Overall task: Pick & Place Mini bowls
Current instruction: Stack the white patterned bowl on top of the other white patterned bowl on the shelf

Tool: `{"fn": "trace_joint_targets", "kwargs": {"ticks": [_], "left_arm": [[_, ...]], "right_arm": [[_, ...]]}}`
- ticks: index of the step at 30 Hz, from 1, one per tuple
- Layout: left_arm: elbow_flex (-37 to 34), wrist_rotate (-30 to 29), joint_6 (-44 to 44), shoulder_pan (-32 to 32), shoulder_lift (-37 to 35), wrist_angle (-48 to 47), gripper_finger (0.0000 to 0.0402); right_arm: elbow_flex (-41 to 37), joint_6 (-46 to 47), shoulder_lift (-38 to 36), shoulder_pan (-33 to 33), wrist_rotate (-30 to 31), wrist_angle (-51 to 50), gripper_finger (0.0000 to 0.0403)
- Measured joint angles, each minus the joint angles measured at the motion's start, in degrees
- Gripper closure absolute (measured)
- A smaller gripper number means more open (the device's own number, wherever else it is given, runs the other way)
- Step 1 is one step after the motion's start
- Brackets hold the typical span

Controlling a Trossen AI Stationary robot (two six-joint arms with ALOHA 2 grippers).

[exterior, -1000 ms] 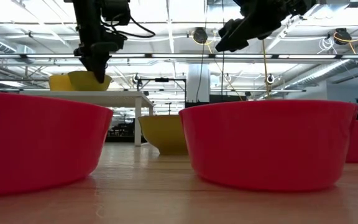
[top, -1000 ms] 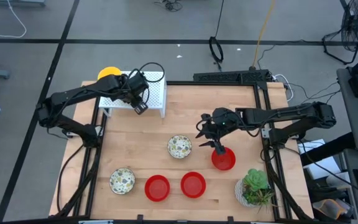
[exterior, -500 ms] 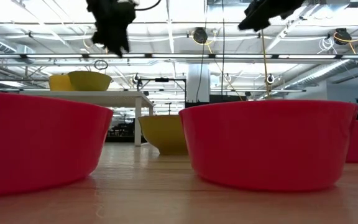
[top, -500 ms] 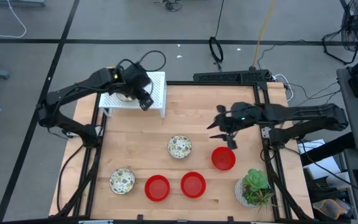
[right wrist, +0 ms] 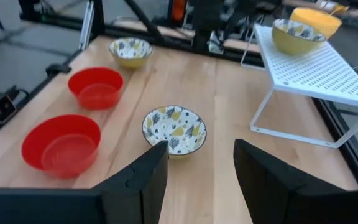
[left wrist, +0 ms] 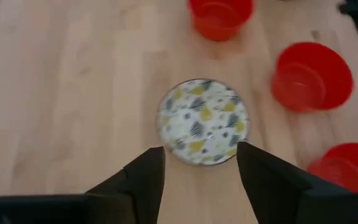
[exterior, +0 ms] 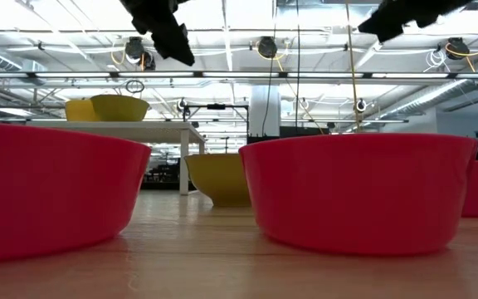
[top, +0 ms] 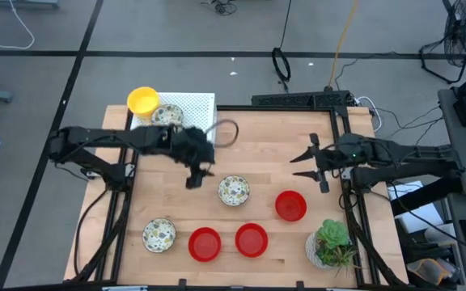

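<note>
Swung away from the white rack [top: 202,109] and out over the wooden surface [top: 257,137] within the last half second: the left end effector [top: 192,176], now just beside the middle floral bowl [top: 234,191], fingers half open and holding nothing, with that bowl framed between them in the left wrist view. Pulled back as well, toward the right edge and away from the nearest red bowl [top: 290,205]: the right end effector [top: 302,166], also partly open and empty. Already up on the rack: the rack floral bowl [top: 167,115] and a yellow bowl [top: 142,100] at the far corner. Waiting near the front edge: the front floral bowl [top: 159,234] and two more red bowls [top: 205,244]. Probably heading for a grasp on the middle floral bowl. Hard to judge the height above it. Several ways to fail from here: coming down off centre and striking the rim with one finger, so tipping the bowl or pushing it toward the red ones; closing too high on the smooth curved wall and losing it during the lift; carrying it back too low and knocking the rack floral bowl. Also worth watching: both arms, well apart now but able to collide if reaching for the middle together.
</note>
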Motion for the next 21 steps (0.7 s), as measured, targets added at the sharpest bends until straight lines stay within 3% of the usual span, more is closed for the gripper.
{"fn": "trace_joint_targets", "kwargs": {"ticks": [13, 21], "left_arm": [[-15.2, -3.2, 1.3, -6.6, 0.5, 18.7, 0.0195], [-18.7, -3.7, 2.0, -7.8, 7.8, 26.5, 0.0195]], "right_arm": [[-19.9, 9.8, -16.2, 0.0, 0.1, 17.0, 0.0234], [-28.9, 10.8, -19.8, 0.0, 0.1, 28.1, 0.0234]]}}
